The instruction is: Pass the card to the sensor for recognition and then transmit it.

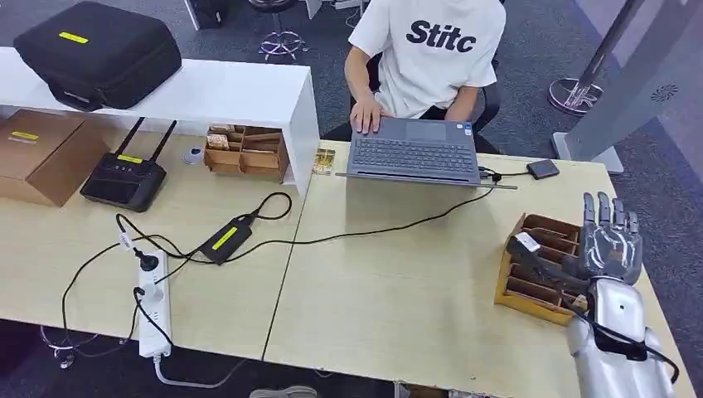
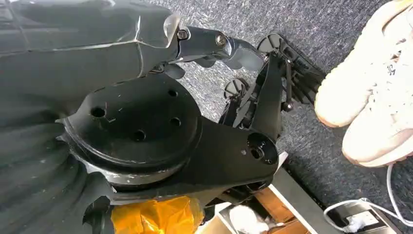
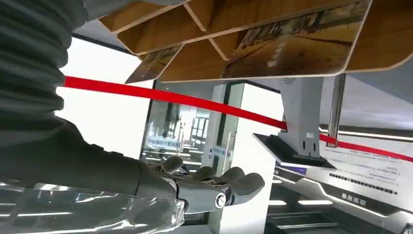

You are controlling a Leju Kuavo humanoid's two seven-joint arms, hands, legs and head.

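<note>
A wooden card box [image 1: 530,286] stands near the table's right edge, with picture cards [image 3: 297,48] standing in its slots. My right hand [image 1: 609,245] is raised just beside the box on its right, fingers straight and apart, thumb reaching over the slots. It holds nothing, and its outstretched fingers [image 3: 214,187] sit close to the box [image 3: 204,22]. A small dark sensor [image 1: 542,168] lies on the table beside the laptop, wired to it. My left hand [image 2: 219,44] hangs low over the carpet, fingers extended and holding nothing.
A person sits behind the table with one hand on a grey laptop [image 1: 414,151]. A second wooden box [image 1: 246,151] and a loose card [image 1: 323,160] lie left of it. A power strip [image 1: 153,308], adapter [image 1: 224,240] and cables cross the table's left half.
</note>
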